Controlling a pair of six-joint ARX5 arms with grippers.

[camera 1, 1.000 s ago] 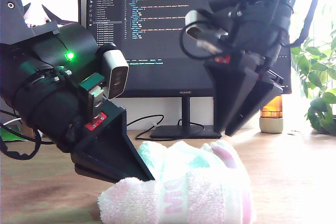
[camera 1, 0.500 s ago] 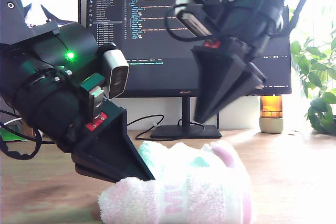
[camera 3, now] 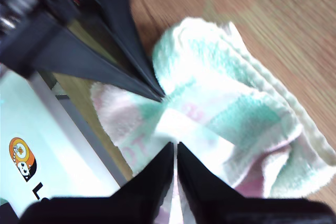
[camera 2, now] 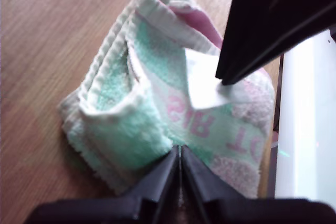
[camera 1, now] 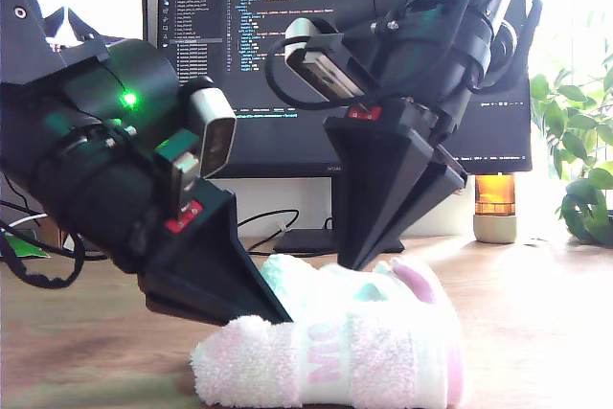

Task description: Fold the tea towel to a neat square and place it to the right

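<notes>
Risk of unfolding: fluffy mint-and-pink terry tea towel (camera 1: 330, 356), bunched on the wooden table (camera 1: 86, 342), pinched at its edge by closed first gripper (camera 2: 180, 153); second gripper (camera 3: 175, 148), jaws together, touching its top. Could drag layers loose if pulled unevenly.

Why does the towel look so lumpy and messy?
The tea towel is bunched, not a flat square: its layers gape, one corner flap sticks up, and the edges don't line up. My first gripper and second gripper both press into it.
</notes>
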